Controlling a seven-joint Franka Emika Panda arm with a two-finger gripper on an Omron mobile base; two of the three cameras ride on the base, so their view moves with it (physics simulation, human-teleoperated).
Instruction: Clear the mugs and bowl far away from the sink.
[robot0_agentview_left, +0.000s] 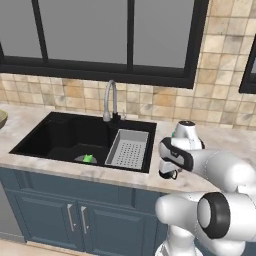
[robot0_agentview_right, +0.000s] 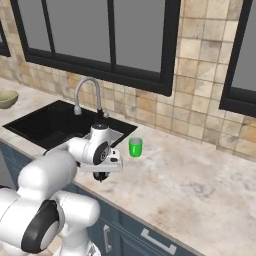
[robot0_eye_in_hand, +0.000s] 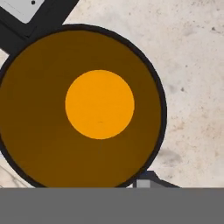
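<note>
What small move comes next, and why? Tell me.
Probably close on the black mug's rim, then lift. The hand view looks straight down into its orange inside, so the hand is lined up, and the mug stands on the counter right beside the sink.

The white robot arm with dark joints (robot0_agentview_left: 210, 200) bent forward from its base and reached low over the edge. Its wrist turned down, so the small dark two-finger gripper (robot0_agentview_left: 169, 174) pointed straight down. How wide its fingers stood could not be told.
</note>
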